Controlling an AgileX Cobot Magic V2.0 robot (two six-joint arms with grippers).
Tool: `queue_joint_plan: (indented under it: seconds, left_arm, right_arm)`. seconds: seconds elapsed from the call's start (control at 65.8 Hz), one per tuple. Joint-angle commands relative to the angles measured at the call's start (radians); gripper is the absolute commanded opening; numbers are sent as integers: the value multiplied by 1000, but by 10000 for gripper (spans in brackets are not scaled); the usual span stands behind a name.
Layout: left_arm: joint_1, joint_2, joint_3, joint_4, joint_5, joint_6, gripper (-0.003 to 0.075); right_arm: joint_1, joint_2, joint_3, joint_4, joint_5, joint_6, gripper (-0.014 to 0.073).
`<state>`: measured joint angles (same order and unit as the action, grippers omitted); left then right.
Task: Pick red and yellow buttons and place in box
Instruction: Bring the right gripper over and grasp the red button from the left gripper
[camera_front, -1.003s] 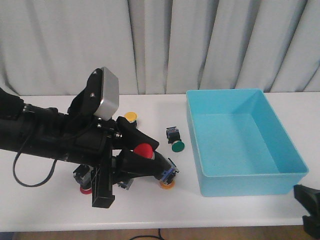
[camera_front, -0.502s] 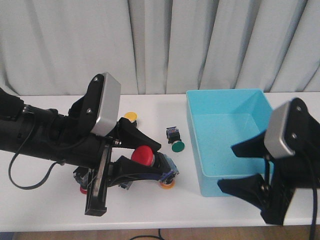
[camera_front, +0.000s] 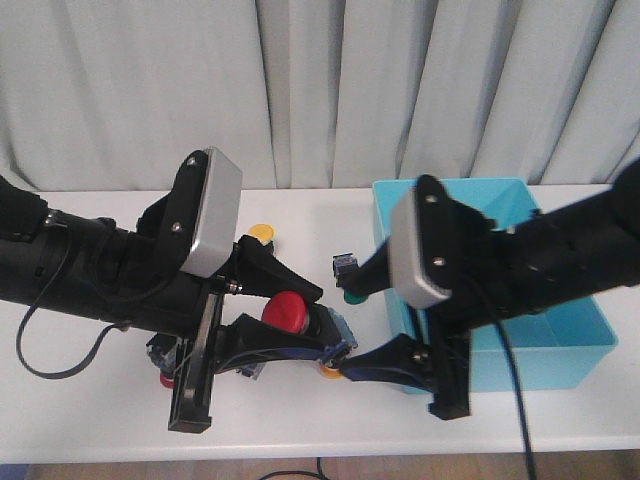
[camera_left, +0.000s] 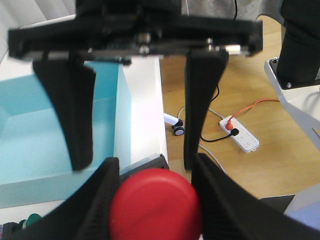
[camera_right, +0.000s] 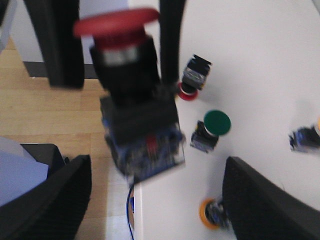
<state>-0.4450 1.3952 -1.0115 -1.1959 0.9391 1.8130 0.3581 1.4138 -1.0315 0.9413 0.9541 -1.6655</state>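
- Left gripper (camera_front: 292, 322): clenched on red mushroom-cap push-button with black blocky body (camera_front: 289, 309), held above white table (camera_front: 90, 400), left of large turquoise plastic box (camera_front: 500, 195).
- Right gripper (camera_front: 368, 325): spread wide, empty, facing the held button.
- Step, apparently: mid-air handover. Next: closing right fingers around button body, releasing left, carrying right to box.
- Another yellow-capped button (camera_front: 260, 233) lying just left of centre on table.

Both arms are matte black, built of thick rounded segments, and each carries near its wrist a silver-grey camera housing with rounded corners and small silver screw heads on its black mount. The left gripper (camera_front: 300, 322) and right gripper (camera_front: 375, 326) each have two long, flat black fingers tapering to blunt tips, set on a black crossbar. A thin black cable loops beneath the left arm (camera_front: 70, 270).
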Motion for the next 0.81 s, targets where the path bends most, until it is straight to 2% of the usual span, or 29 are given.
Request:
queue_joint_plan:
  seconds: [0.0,0.198,0.395,0.79]
  left_arm:
    - [-5,-35,-27,-70,20,3,182]
    - [-5,-35,-27,-70,19,3,182]
    - [-5,-35,-27,-70,19,3,182]
    - [-5,-35,-27,-70,19,1,183]
  right_arm:
    - [54,26,-77,31,2,-9,526]
    - [97,70,-105,-32,6,-1,512]
    - [97,70,-105,-40,9,3,449]
    - [97,70,-105,-38,9,26,216]
